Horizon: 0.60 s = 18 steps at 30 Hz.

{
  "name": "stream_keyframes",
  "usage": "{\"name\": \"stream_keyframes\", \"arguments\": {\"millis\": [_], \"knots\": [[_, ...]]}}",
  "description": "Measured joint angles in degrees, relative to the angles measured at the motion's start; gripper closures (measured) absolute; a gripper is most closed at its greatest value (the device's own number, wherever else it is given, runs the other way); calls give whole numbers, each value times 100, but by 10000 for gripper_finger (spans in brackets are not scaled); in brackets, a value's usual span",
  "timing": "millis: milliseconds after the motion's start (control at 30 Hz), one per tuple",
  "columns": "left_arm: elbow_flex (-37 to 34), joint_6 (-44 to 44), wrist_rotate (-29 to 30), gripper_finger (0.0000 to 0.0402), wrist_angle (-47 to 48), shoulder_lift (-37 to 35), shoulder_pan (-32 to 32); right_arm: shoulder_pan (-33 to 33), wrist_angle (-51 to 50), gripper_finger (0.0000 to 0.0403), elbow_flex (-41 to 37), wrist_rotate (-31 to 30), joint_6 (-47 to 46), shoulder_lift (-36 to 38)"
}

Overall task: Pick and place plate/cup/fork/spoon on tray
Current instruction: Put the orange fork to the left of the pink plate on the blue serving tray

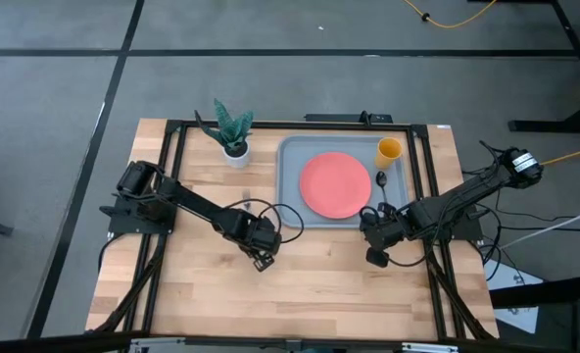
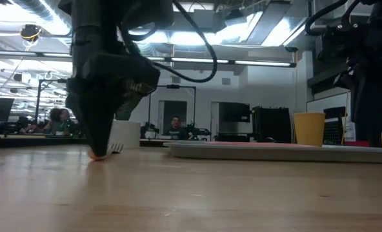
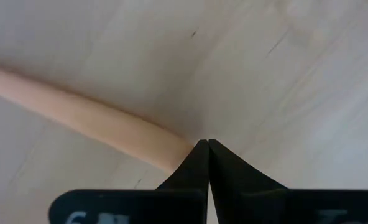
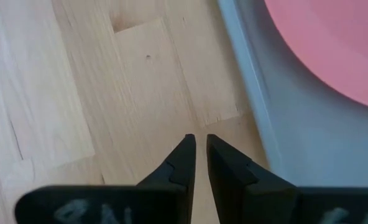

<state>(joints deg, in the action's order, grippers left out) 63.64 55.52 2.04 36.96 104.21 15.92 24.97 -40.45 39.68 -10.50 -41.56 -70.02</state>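
Note:
The fork lies on the bare wood at the table's near middle; its tan handle (image 3: pixel 91 118) shows in the left wrist view and its tines (image 2: pixel 116 148) in the low view. My left gripper (image 1: pixel 262 261) (image 3: pixel 207 144) is shut and points steeply down, its tips at one end of that handle. The coral plate (image 1: pixel 334 184), the yellow cup (image 1: pixel 389 150) and the dark spoon (image 1: pixel 381 180) sit on the blue-grey tray (image 1: pixel 288 186). My right gripper (image 1: pixel 375 255) (image 4: pixel 200 138) hovers over the wood beside the tray's near right corner, a narrow gap between its fingers and nothing in it. My left gripper comes down from above with its shut fingertips (image 3: pixel 196 155) at the end of the fork's handle (image 3: pixel 168 155). One finger covers the very end. In the low view the tips (image 2: pixel 98 153) reach the table with a bit of tan beneath them. The handle lies along the wood.
A small white pot with a green plant (image 1: pixel 233 132) stands on the table's far side, left of the tray. Black frame rails (image 1: pixel 172 196) run along the table's left and right sides. Bare wood spreads across the near half.

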Motion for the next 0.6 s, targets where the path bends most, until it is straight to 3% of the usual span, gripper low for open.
{"name": "stream_keyframes", "arguments": {"millis": [400, 600], "knots": [[0, 288, -21, 401, 1055, -64, -4, 0, -9, 357, 0, -42, 8, 0], [0, 414, 585, 401, 1346, -506, -4, 0, 11, 357, 0, -44, 3, 0]]}}
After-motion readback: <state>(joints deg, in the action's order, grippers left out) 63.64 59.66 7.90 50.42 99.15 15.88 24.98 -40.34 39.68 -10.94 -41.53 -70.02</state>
